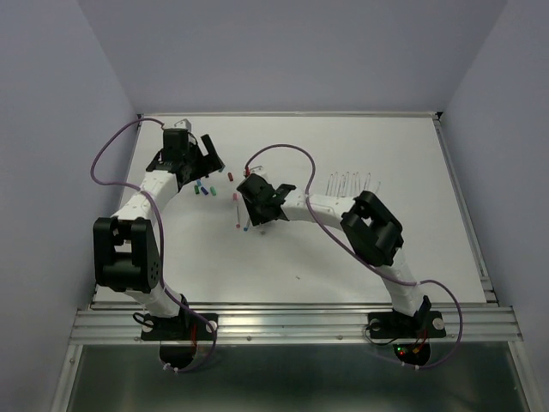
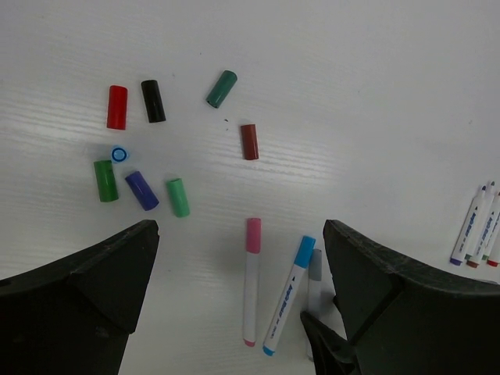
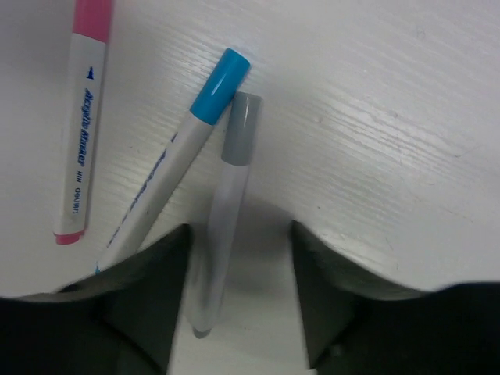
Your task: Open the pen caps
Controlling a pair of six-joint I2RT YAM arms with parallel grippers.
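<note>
Several loose pen caps lie on the white table in the left wrist view: red (image 2: 117, 107), black (image 2: 153, 101), teal (image 2: 222, 88), brown (image 2: 249, 141), green (image 2: 105, 180), purple (image 2: 142, 190), light green (image 2: 178, 197) and a blue one standing on end (image 2: 119, 154). Three capped pens lie side by side: pink (image 3: 82, 117), blue (image 3: 176, 156) and grey (image 3: 226, 211). My right gripper (image 3: 238, 305) is closing and low, with the grey pen's barrel between its fingers, close to the left one. My left gripper (image 2: 241, 234) is open and empty above the loose caps.
A row of uncapped pens (image 1: 352, 182) lies to the right of the right gripper and shows at the left wrist view's right edge (image 2: 476, 226). The caps cluster (image 1: 202, 187) sits under the left gripper (image 1: 208, 159). The right gripper (image 1: 250, 221) is mid-table.
</note>
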